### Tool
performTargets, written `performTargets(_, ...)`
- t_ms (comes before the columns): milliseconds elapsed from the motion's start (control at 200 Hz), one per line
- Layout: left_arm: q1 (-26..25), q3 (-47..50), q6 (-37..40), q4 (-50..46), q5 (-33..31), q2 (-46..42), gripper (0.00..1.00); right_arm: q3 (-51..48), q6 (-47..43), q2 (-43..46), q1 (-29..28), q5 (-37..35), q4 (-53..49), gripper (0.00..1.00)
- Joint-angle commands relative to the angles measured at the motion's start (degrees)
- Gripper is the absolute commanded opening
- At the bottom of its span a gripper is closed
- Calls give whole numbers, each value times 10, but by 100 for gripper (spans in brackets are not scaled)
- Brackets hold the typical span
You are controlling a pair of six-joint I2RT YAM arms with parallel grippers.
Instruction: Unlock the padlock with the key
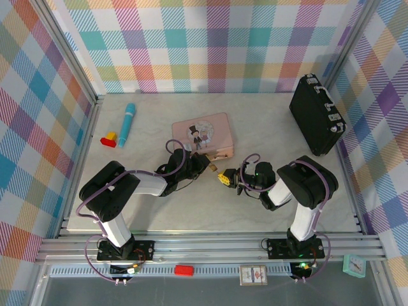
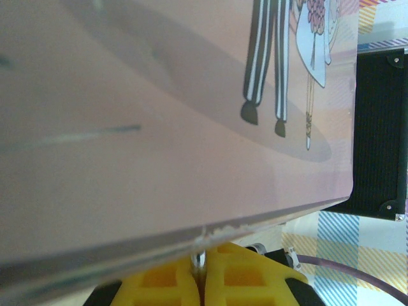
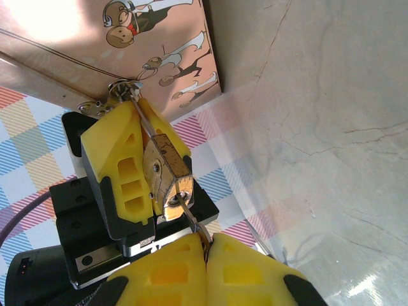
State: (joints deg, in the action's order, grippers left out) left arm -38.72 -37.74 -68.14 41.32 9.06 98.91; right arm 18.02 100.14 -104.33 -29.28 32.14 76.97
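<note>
Your right tool is pinched tight on the key. Its two yellow fingers press together around the key's head, and the thin shaft sticks out towards the padlock. The shaft's tip meets the round keyhole in the padlock's end face, though you cannot tell how far in it sits.

Your left tool is closed on the padlock. In the right wrist view a yellow finger lies on either side of the brass body. In the left wrist view its fingers are almost together, with a sliver of silvery metal between them.

The padlock hangs just off the near edge of the pink tin, tilted, with its silvery shackle running up to the tin's clasp.

From above, the two tools meet nose to nose near the middle of the table, just in front of the tin's near right corner. A black case stands at the far right. A blue tube and small red and yellow blocks lie close together at the far left
</note>
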Motion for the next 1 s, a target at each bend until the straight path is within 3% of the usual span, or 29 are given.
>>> performTargets(0, -19, 12, -70, 9, 60, 10, 0, 8, 6, -7, -4, -4, 36, 0)
performTargets(730, -42, 3, -77, 2, 57, -3, 0, 32, 9, -5, -5, -1, 25, 0)
performTargets(995, -74, -18, -64, -40, 38, -11, 0, 50, 5, -7, -5, -7, 17, 0)
